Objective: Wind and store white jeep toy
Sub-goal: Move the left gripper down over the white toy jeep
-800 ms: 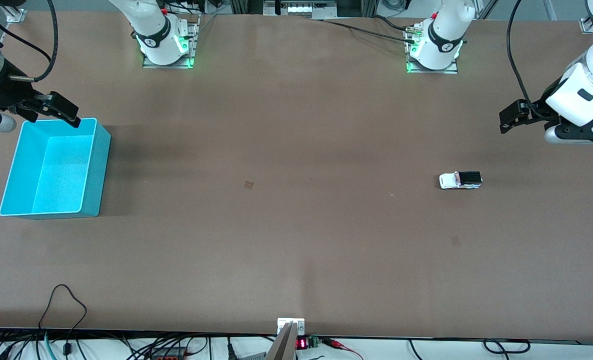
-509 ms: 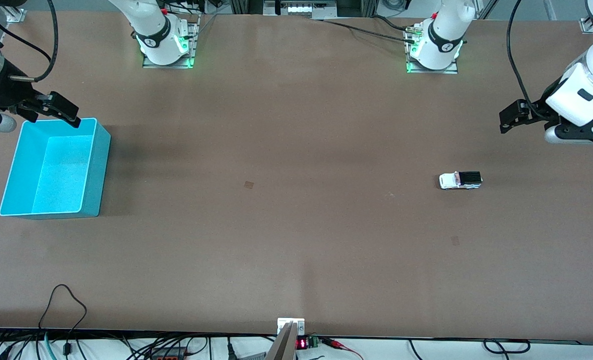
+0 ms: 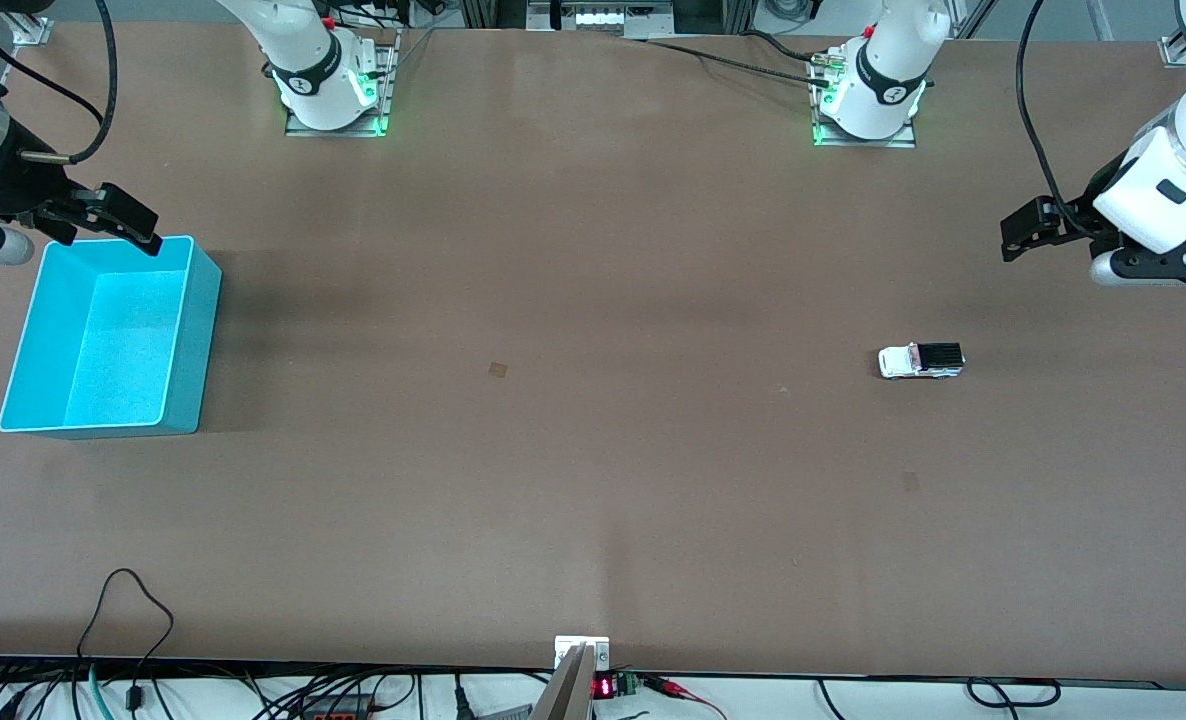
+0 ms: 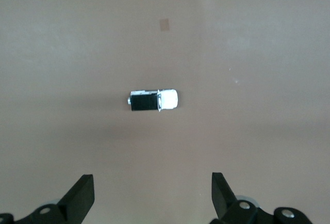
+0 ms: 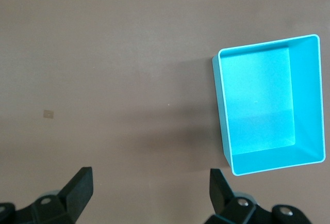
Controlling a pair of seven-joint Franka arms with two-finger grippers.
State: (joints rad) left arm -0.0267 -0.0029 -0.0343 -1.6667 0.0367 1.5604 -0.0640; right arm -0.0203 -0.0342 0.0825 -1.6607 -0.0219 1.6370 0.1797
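The white jeep toy (image 3: 921, 360) (image 4: 153, 100), small with a black roof panel, rests on the brown table toward the left arm's end. My left gripper (image 3: 1019, 236) (image 4: 153, 199) hangs open in the air at that end of the table, well apart from the toy, nothing between its fingers. A turquoise bin (image 3: 38, 340) (image 5: 309, 100) stands empty at the right arm's end. My right gripper (image 3: 118, 218) (image 5: 150, 195) is open and empty, up over the bin's rim nearest the robots' bases.
The two arm bases (image 3: 328, 85) (image 3: 868, 95) stand along the table's edge farthest from the front camera. Small taped marks (image 3: 497, 369) (image 3: 911, 481) lie flat on the brown table. Cables (image 3: 133, 620) run along the edge nearest the front camera.
The left arm has shifted very slightly. The jeep toy, bin and right arm have not moved.
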